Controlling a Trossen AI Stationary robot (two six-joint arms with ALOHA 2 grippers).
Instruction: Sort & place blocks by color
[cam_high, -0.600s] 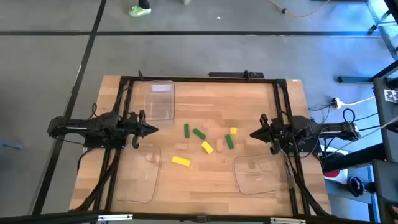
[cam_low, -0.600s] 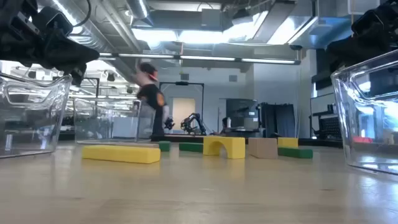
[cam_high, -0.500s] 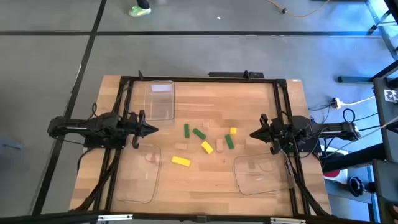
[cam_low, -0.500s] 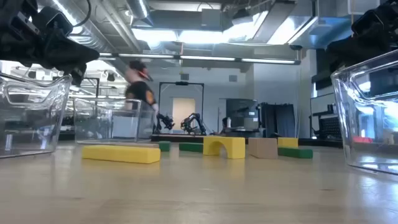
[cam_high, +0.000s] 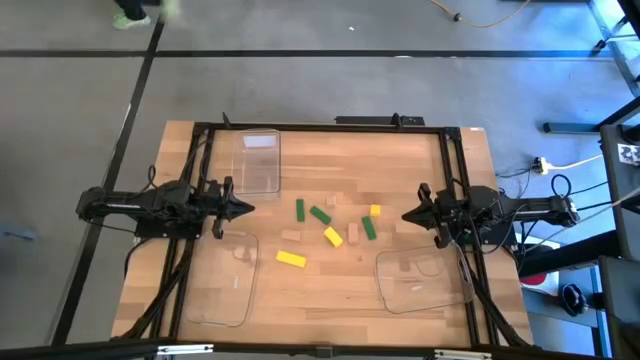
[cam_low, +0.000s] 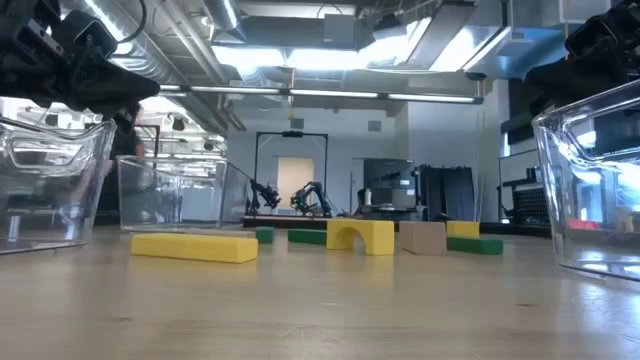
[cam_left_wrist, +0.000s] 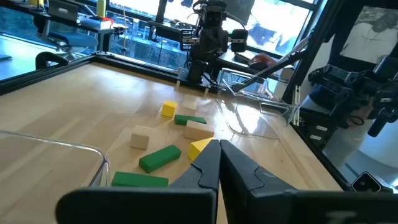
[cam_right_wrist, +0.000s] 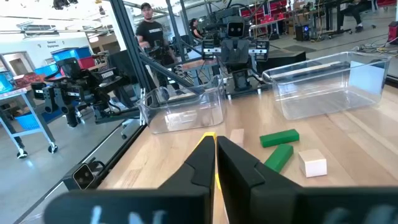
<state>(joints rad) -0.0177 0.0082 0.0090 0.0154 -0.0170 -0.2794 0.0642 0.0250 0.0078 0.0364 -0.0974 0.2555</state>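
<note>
Several small blocks lie flat on the wooden table between my two grippers. Among them are a yellow bar, a yellow arch piece, green bars and tan pieces. My left gripper hovers at the table's left, shut, pointing level toward the blocks and touching nothing. My right gripper hovers at the right, also shut and empty, pointing back at them. In the left wrist view the shut left gripper points at the blocks.
Three clear plastic trays stand on the table: one at the far left, one at the near left and one at the near right. A black frame rims the table. Bare wood lies near the front edge.
Both arms have kept still and no block has moved. A person beyond the table's far edge has walked off toward the left.
</note>
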